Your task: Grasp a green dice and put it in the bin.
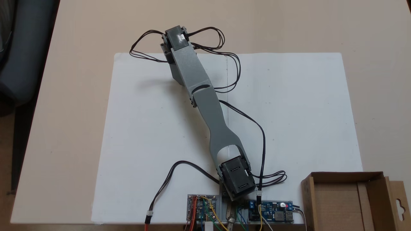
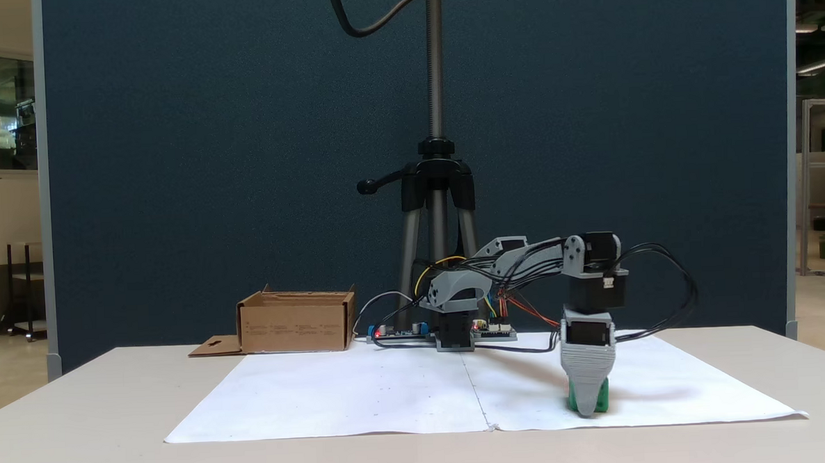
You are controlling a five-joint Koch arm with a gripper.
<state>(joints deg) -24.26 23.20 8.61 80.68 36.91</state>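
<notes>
A pale table (image 1: 64,96) is seen in both fixed views, with a big white paper sheet (image 1: 154,128) laid flat across the middle. A dark blue partition (image 2: 206,129) is stood behind the table in the side-on fixed view, and a tripod (image 2: 437,182) is set up in front of it.

The grey arm (image 1: 205,106) is stretched out from its base over the sheet, black cables looped around it. The bin (image 2: 297,323), a brown cardboard box with a flap folded out flat, is parked on a corner of the sheet just beside the circuit boards (image 1: 202,208) at the arm's base; in the top-down fixed view it's found at the lower right corner (image 1: 346,199).

The gripper (image 2: 587,401) is pointed straight down at the sheet, tip basically on the paper. The green dice (image 2: 603,397) is seen as bits of green poking out either side of the grey finger, resting on the sheet, well apart from the bin. The jaws are lined up one behind the other here, so whether they're clamped on the dice can't be told.
</notes>
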